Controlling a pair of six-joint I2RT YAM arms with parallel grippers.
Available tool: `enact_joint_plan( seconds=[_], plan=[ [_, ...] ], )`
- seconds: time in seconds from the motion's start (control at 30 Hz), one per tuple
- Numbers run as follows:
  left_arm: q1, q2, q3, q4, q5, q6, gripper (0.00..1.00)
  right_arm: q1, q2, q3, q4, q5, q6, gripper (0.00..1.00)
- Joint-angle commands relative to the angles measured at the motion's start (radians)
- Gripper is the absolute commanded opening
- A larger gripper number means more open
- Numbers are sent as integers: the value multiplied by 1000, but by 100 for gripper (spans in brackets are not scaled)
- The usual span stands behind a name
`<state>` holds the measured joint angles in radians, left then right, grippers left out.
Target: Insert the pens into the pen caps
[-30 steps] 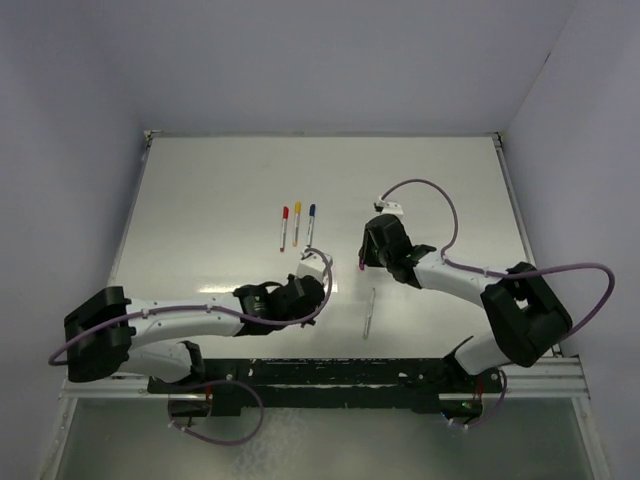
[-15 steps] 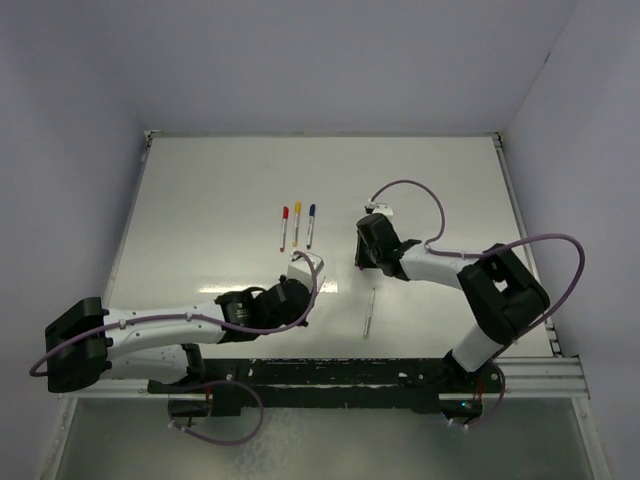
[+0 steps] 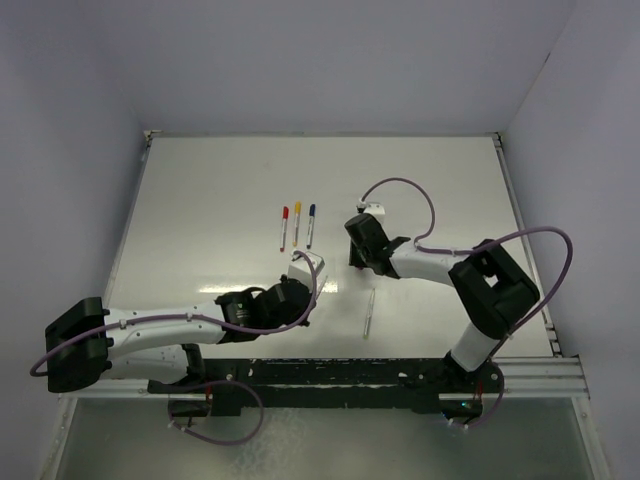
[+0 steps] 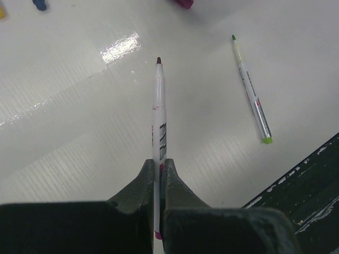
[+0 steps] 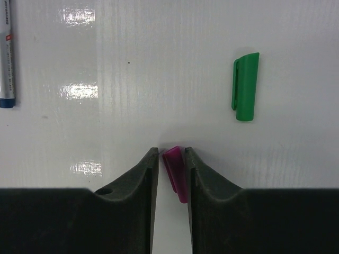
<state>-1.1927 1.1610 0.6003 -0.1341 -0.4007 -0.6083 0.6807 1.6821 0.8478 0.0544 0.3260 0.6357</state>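
My left gripper (image 4: 159,165) is shut on a pale pen (image 4: 159,114) with a purple end, its dark tip pointing away from me above the table. My right gripper (image 5: 171,154) is partly open around the purple cap (image 5: 175,170), which sits tilted between the fingertips and leans on the right finger. That cap also shows at the top edge of the left wrist view (image 4: 184,2). A green cap (image 5: 246,87) lies flat beyond the right fingers. An uncapped green-tipped pen (image 3: 369,313) (image 4: 251,90) lies near the front edge. In the top view the two grippers (image 3: 302,288) (image 3: 358,260) stand close together.
Three pens with caps on, red (image 3: 285,228), yellow (image 3: 296,222) and blue (image 3: 310,225), lie side by side on the white table (image 3: 200,200) just beyond the left gripper. The blue one's barrel (image 5: 7,53) runs along the right wrist view's left edge. A black rail (image 3: 350,372) borders the front.
The right gripper has moved left towards the left gripper and down to the purple cap. The left arm drew back and leftwards early on, then held still.
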Motion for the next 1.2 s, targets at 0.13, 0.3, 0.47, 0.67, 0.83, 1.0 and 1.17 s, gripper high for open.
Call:
enact_joint_plan(
  seconds=[0.13, 0.3, 0.47, 0.67, 0.83, 1.0, 1.17],
  plan=[
    [-4, -10, -8, 45, -4, -6, 0, 39, 41, 21, -149, 74, 35, 35],
    [-4, -17, -16, 46, -10, -13, 0, 41, 44, 19, -181, 82, 43, 34],
    [-4, -14, -17, 52, -12, -15, 0, 43, 44, 16, -210, 97, 48, 23],
    [-4, -1, -9, 57, -13, -13, 0, 43, 85, 38, -228, 82, 36, 0],
    [-3, 12, -5, 68, -9, -5, 0, 43, 60, 46, -225, 69, 35, 0],
    [-3, 40, 13, 102, 3, 19, 0, 42, -54, 48, -205, 74, 23, 0],
    [-4, 70, 21, 193, 27, 51, 0, 43, -251, 0, -105, 55, -5, 0]
  ],
)
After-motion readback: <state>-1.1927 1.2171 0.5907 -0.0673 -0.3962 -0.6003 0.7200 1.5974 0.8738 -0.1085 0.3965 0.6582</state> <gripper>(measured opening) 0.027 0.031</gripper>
